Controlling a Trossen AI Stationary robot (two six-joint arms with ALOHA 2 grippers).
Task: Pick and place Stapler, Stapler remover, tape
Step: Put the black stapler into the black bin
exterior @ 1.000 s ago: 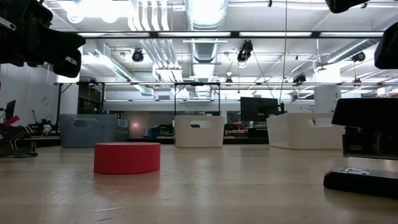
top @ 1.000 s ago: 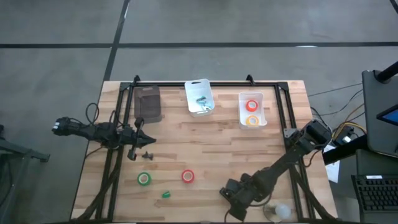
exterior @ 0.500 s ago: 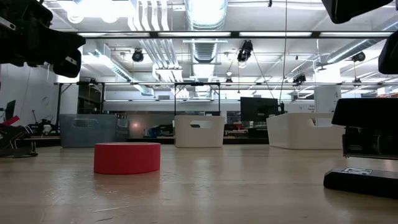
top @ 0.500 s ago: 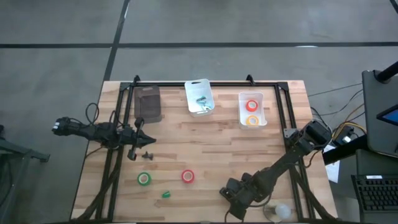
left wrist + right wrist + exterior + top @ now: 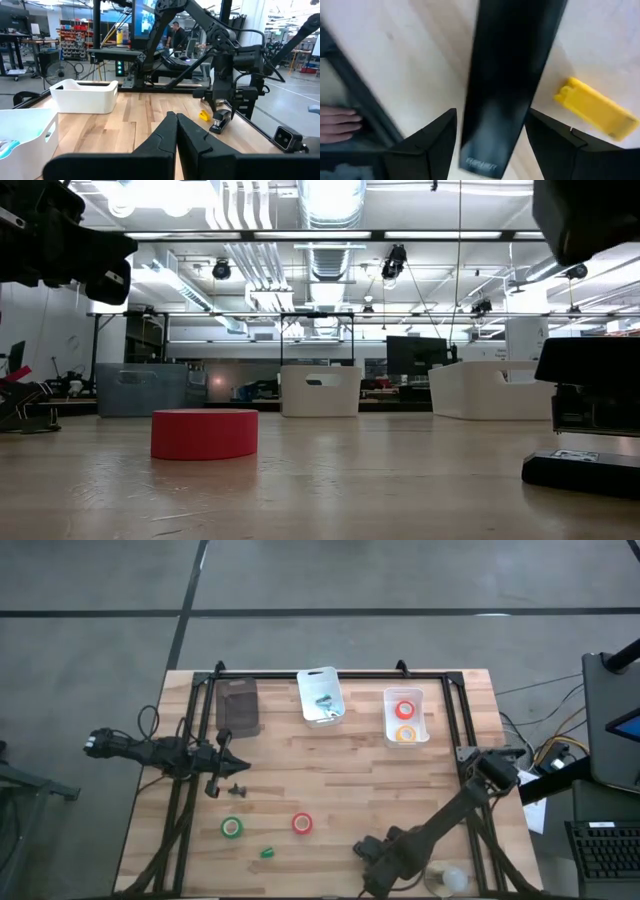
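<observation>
The black stapler (image 5: pixel 510 75) lies near the table's near right corner, with a yellow piece (image 5: pixel 597 112) beside it; it also shows in the low view (image 5: pixel 588 420). My right gripper (image 5: pixel 490 115) is open above it, one finger on each side, and covers it in the high view (image 5: pixel 380 862). A green tape roll (image 5: pixel 232 828) and a red one (image 5: pixel 302 823) lie flat on the table. The small black stapler remover (image 5: pixel 237 787) lies by my left gripper (image 5: pixel 230 760), which is shut (image 5: pixel 175 117) and raised over the table's left side.
Three bins stand along the far edge: a dark one (image 5: pixel 237 705), a white one (image 5: pixel 322 695) with small items, and a white one (image 5: pixel 405 715) holding a red and an orange-yellow roll. A small green piece (image 5: pixel 267 852) lies near the front. What looks like a person's fingers (image 5: pixel 335 122) shows past the table edge.
My right gripper has come down toward the stapler, and its arm's elbow has sunk toward the near edge. The stapler and tape rolls have stayed where they were.
</observation>
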